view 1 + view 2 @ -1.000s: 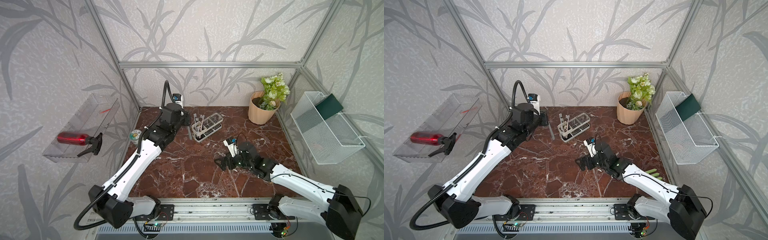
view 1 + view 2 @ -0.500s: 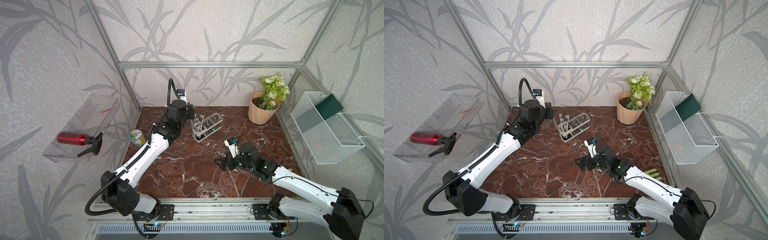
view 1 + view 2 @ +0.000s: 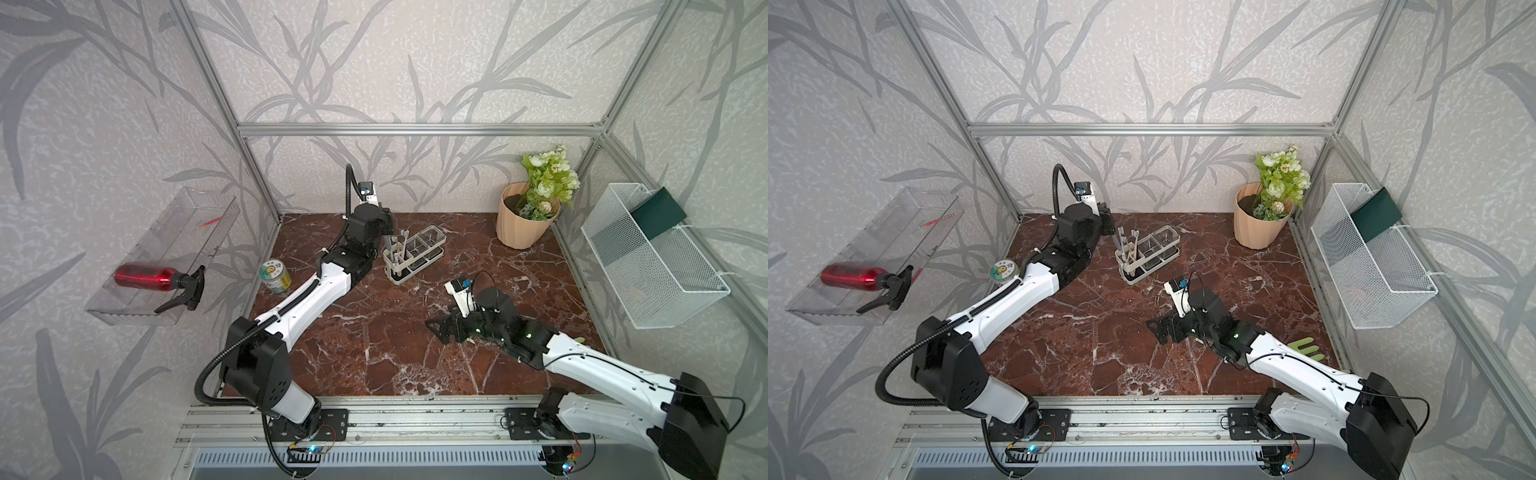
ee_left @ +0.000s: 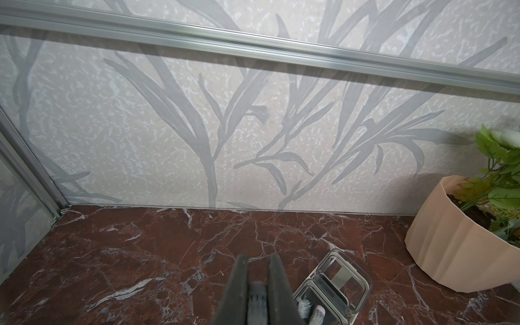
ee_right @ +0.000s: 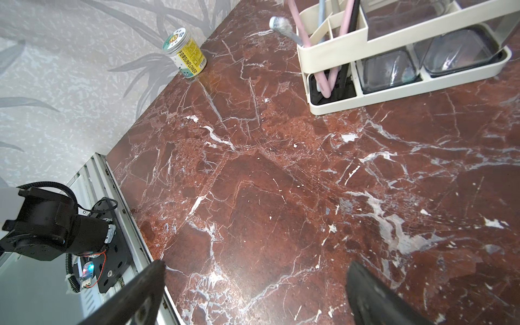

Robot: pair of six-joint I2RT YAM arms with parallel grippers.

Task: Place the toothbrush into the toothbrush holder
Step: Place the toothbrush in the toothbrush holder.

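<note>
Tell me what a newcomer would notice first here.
The left gripper stands out, shut on a grey toothbrush right by the toothbrush holder at the back of the marble table. Next, the red spray bottle lying on the clear wall shelf at left, and the potted flowers in the far right corner.

Grey toothbrush (image 4: 256,298) hangs near-upright at the white toothbrush holder's (image 5: 332,105) brush-filled end.

Two arms, the left arm (image 3: 311,295) and the right arm (image 3: 590,365). One toothbrush holder (image 3: 415,266) with two clear cups (image 5: 389,70); its bunched toothbrushes (image 5: 346,19) overlap too much to count. One can (image 3: 274,276), one potted plant (image 3: 521,226), one mesh basket (image 3: 665,286), one clear shelf (image 3: 174,232), one spray bottle (image 3: 145,277).
</note>
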